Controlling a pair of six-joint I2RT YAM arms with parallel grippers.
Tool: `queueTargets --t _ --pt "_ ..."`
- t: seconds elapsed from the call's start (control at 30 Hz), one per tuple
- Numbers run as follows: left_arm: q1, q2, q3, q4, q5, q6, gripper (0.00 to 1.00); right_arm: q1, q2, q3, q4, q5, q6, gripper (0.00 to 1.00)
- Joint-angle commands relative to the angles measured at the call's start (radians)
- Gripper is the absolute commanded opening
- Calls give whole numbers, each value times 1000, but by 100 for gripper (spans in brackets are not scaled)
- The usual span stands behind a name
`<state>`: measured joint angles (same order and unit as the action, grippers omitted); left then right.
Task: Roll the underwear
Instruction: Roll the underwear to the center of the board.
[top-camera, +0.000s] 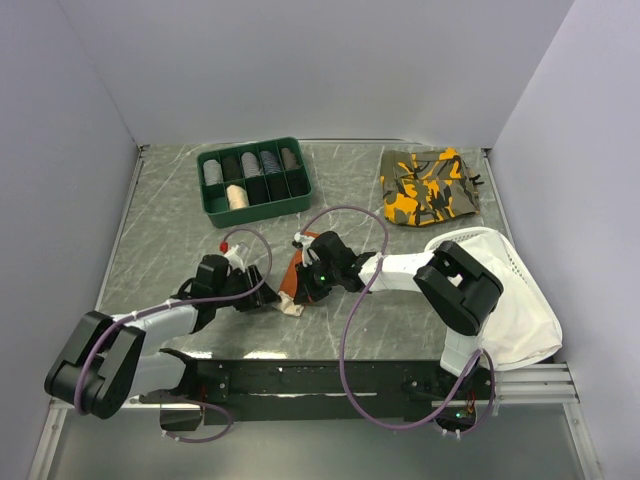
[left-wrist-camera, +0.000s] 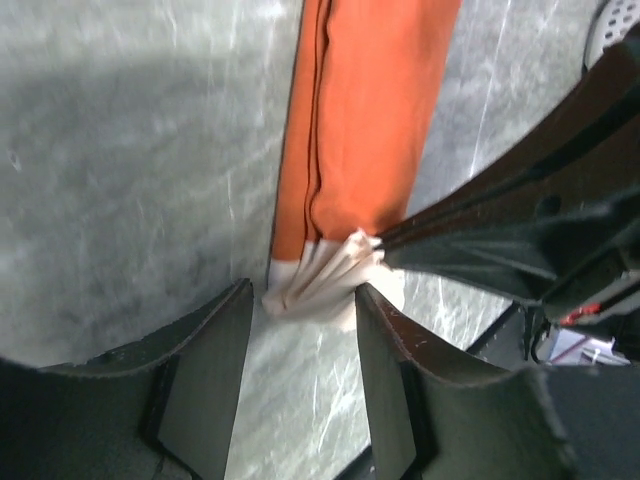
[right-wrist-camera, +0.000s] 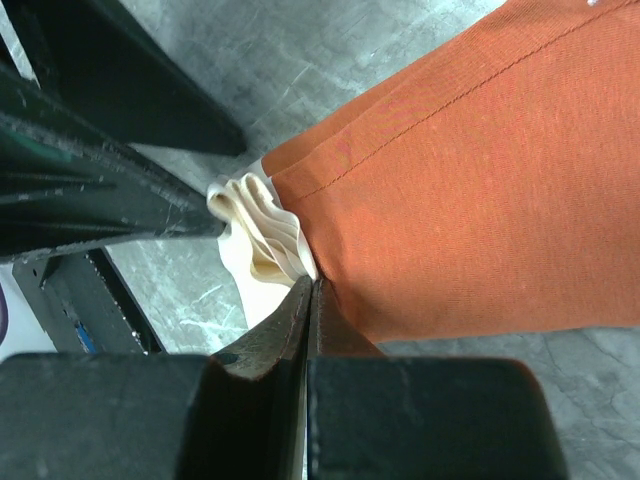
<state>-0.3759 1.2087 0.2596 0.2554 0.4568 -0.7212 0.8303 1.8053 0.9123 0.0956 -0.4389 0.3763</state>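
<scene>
Near the front middle of the grey marbled tabletop, the underwear, small rust-orange fabric briefs with a cream-white waistband panel, lies folded into a narrow strip between the 2 arms. The right gripper is clamped on the gathered cream waistband end, its fingers pressed together with the pleated fabric bunched at their tips. The left gripper has its jaws apart and holds nothing. The cream end sits just ahead of the gap between its 2 fingers, touching one at its tip as far as the wrist view shows.

The step in hand looks like starting the roll at the waistband end. To do it well, the left gripper should probably close on the same bunched end beside the right fingers, low against the table, so both edges of the strip turn together. The first turn ought to be tight and square to the strip, because a skewed start would cone the roll. The pinch looks shallow, so a hard pull could slip the thin fabric free.
</scene>
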Motion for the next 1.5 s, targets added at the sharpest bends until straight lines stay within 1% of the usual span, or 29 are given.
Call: queueTargets --t 0.0,0.07,0.23,0.47,0.6,0.63,0.67,0.83,0.9,0.97,1.1,1.2,1.23,1.33,1.47 --pt "-6 25 46 31 -72 26 52 -13 22 13 -13 34 -27 0" --pt "-6 29 52 38 -78 25 53 -13 19 8 -11 32 -25 0" --pt "-8 68 69 33 -70 28 53 -13 11 3 -11 34 -25 0" --pt "-35 109 90 7 -76 37 49 -13 -21 -3 -4 48 -8 3" --pt "-49 106 92 -7 -84 29 49 -13 -18 2 -8 55 -8 3" --pt "-47 98 84 -8 -87 25 50 -13 -15 2 -10 57 -10 3" --pt "-49 72 79 -13 -99 16 55 -13 -12 2 -10 58 -10 3" --pt "-47 -6 73 -53 -136 -1 69 -14 5 -1 -8 60 -8 3" --pt "-44 -20 72 -59 -153 -6 72 -13 6 -1 -8 62 -7 3" --pt "-40 -38 67 -61 -149 -9 73 -13 5 0 -8 66 -7 3" --pt "-31 -47 55 -76 -129 5 71 -13 2 0 -8 71 -4 3" --pt "-31 -46 46 -100 -139 8 65 -13 3 0 -7 71 -2 3" --pt "-31 -52 43 -100 -145 -1 60 -14 2 2 -8 72 -2 3" --pt "-31 -52 35 -107 -147 -11 57 -13 6 2 -8 71 -2 3" --pt "-31 -46 38 -113 -156 -15 55 -13 6 2 -13 71 -4 3"
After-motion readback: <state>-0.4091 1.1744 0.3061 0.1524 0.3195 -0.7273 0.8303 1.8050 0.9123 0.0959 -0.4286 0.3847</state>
